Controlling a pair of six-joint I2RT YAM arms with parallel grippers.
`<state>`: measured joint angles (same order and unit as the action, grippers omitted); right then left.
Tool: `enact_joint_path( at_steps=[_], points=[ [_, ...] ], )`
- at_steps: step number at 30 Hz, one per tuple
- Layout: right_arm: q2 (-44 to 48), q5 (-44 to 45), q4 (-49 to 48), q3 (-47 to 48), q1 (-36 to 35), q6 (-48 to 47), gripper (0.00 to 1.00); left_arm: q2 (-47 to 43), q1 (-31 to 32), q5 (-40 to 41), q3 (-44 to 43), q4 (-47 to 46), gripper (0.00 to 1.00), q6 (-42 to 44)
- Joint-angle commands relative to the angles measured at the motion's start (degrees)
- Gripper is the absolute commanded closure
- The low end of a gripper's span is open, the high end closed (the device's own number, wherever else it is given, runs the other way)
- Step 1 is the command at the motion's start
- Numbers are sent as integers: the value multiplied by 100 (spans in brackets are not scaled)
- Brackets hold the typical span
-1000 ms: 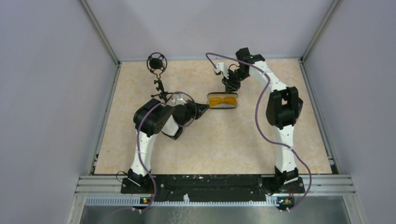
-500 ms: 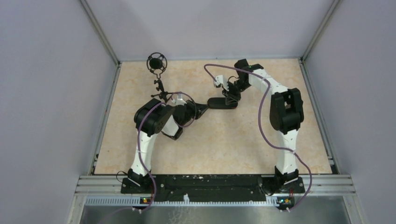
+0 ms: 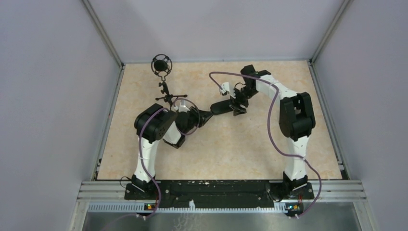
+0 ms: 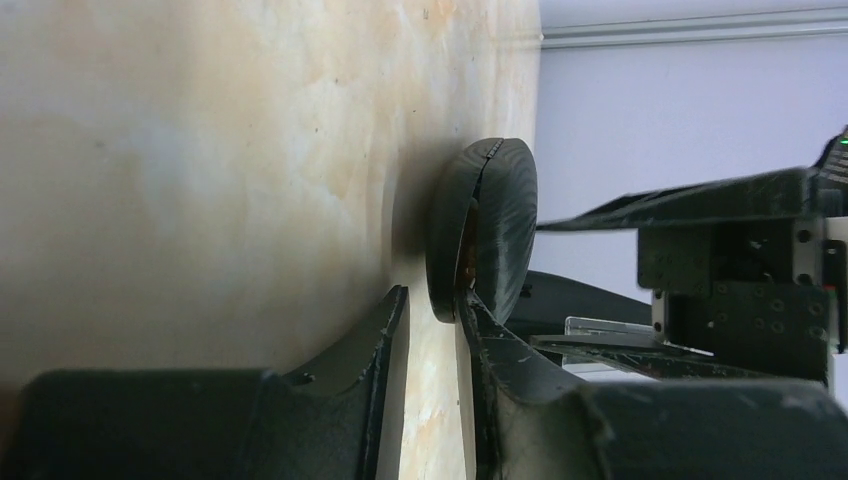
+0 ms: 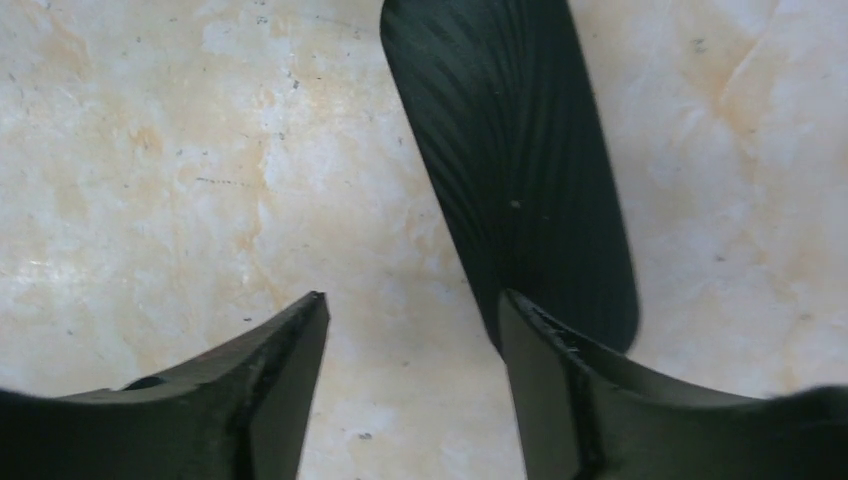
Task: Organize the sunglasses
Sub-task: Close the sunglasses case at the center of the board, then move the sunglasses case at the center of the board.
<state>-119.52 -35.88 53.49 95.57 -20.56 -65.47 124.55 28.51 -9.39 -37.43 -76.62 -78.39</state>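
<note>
While the black ribbed oblong case [image 5: 520, 170] lies closed, I see only an orange sliver of the amber-lensed sunglasses [image 4: 468, 270] in its seam. Left gripper [image 4: 432, 293]: fingers narrowly apart, the case's end at their tips. Right gripper [image 5: 412, 297]: fingers wide apart, case just beside one fingertip.

Beige marbled table [image 3: 231, 149]: black ribbed case [image 3: 223, 107] lying mid-table, lid down; microphone stand [image 3: 161, 65] near far-left corner.

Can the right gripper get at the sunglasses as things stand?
Probably not. The black case is shut over the sunglasses; only an orange sliver shows at its seam. The right gripper hangs open above the case, which would need opening first.
</note>
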Motion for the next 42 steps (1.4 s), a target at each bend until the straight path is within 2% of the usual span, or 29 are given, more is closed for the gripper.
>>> enact_joint_path(
  at_steps=[1,5,10,15,18,23,29,37,42],
  points=[
    [507,96,-310,154,6,-444,26,-362,1,-8,219,-152,69,124],
    [112,137,-66,730,-57,-869,2,-279,5,-45,236,-211,69,43],
    [-661,331,458,1454,-340,-1416,1,-211,-1,-59,213,-237,69,24],
    [-1129,642,479,1431,-586,-1516,1,-209,-9,-107,182,-162,69,84],
    [-1204,629,454,1384,-586,-1409,8,-248,-4,-120,236,-152,69,121],
    [-1084,686,661,1260,-503,-1099,34,-444,-3,-113,495,-169,66,161],
    [-337,796,31,117,-317,-80,51,-1049,5,-173,1086,-50,54,406],
    [825,1221,-1331,-1837,-226,2205,51,-1953,84,-371,2119,331,51,994],
    [1312,2044,-1768,-2478,-164,3279,48,-2840,267,-652,2276,1434,51,1611]
  ],
)
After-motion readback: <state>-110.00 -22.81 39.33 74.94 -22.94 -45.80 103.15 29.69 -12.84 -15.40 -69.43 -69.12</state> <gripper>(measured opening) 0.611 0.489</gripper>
